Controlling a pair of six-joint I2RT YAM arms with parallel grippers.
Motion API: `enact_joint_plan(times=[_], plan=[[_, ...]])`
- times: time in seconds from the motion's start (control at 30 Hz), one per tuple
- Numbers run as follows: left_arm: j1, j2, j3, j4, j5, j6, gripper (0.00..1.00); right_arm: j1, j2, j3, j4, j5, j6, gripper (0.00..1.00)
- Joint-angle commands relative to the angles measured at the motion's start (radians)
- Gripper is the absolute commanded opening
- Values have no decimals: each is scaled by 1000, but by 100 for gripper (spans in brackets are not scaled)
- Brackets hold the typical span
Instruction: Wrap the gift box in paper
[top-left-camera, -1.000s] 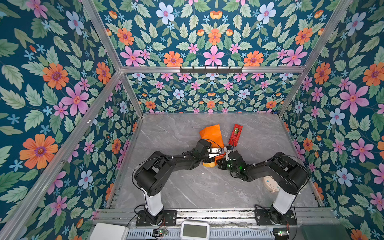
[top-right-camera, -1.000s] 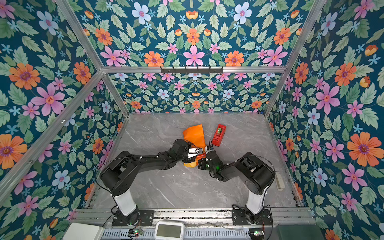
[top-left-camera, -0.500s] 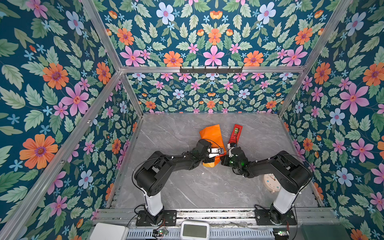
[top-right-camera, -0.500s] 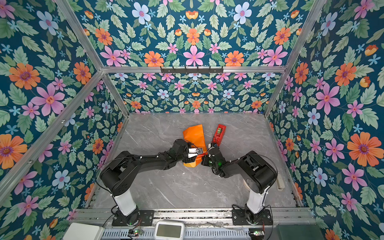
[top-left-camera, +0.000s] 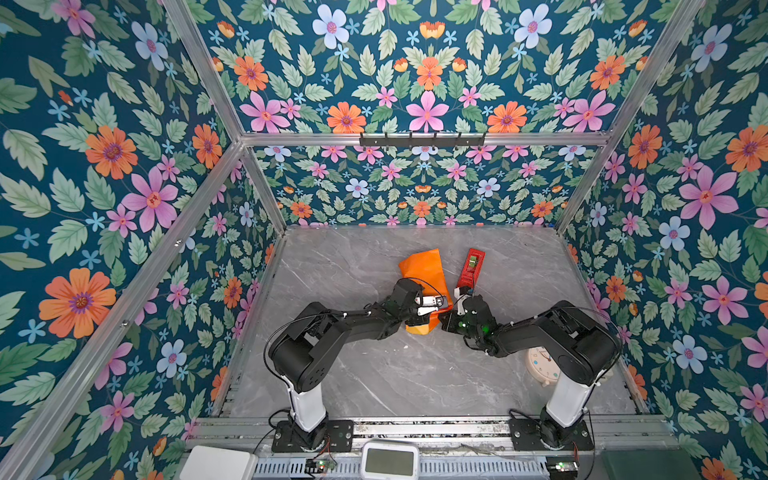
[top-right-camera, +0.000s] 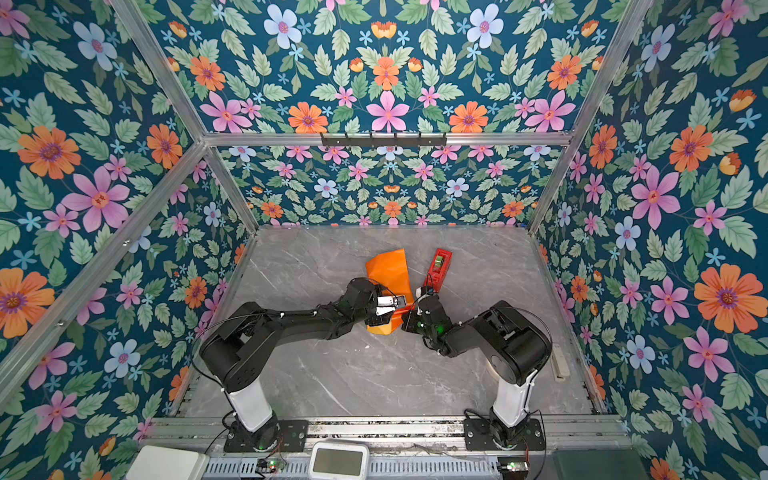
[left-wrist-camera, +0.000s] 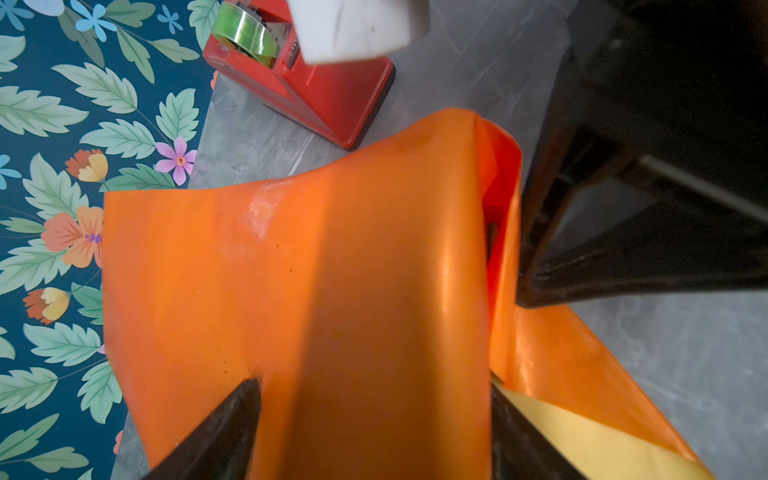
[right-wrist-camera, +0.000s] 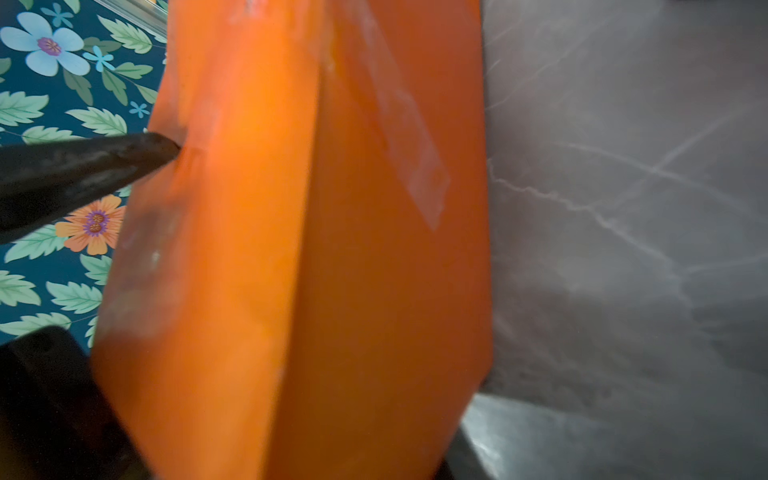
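Observation:
The paper (top-left-camera: 422, 270) (top-right-camera: 390, 270) lies folded into an orange parcel in the middle of the table, and the gift box is hidden inside it. Close up, the paper (left-wrist-camera: 332, 270) shows its glossy orange face, with a yellow strip (left-wrist-camera: 582, 436) at one edge. My left gripper (top-left-camera: 439, 307) (left-wrist-camera: 374, 386) has its jaws set wide against both sides of the parcel. My right gripper (top-left-camera: 451, 316) (top-right-camera: 409, 316) is shut against the parcel's right end. The paper (right-wrist-camera: 332, 249) hides its jaws in the right wrist view, so I cannot see whether it pinches paper.
A red tape dispenser (top-left-camera: 470, 268) (left-wrist-camera: 316, 95) with green tape stands just right of the parcel, close to my right gripper. A cream round clock (top-left-camera: 542, 365) lies behind the right arm. Floral walls enclose the grey marble table (top-left-camera: 374, 374) on three sides.
My right gripper has moved farther from me along the parcel's right end, toward the tape dispenser. The left gripper has stayed on the parcel.

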Motion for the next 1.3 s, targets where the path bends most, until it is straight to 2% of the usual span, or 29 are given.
enact_joint_plan(times=[0.0,0.73,1.07,1.27], plan=[[2,12,-7,-172,3,-31,81,1,-10,8,34,-19,21,0],[2,15,-1,-178,13,-35,81,30,-14,16,40,-38,27,0],[1,-7,11,-176,41,-79,82,10,-124,-83,-41,-42,-10,0],[2,-30,26,-172,54,-121,83,-34,-301,-153,-193,-57,-69,1]])
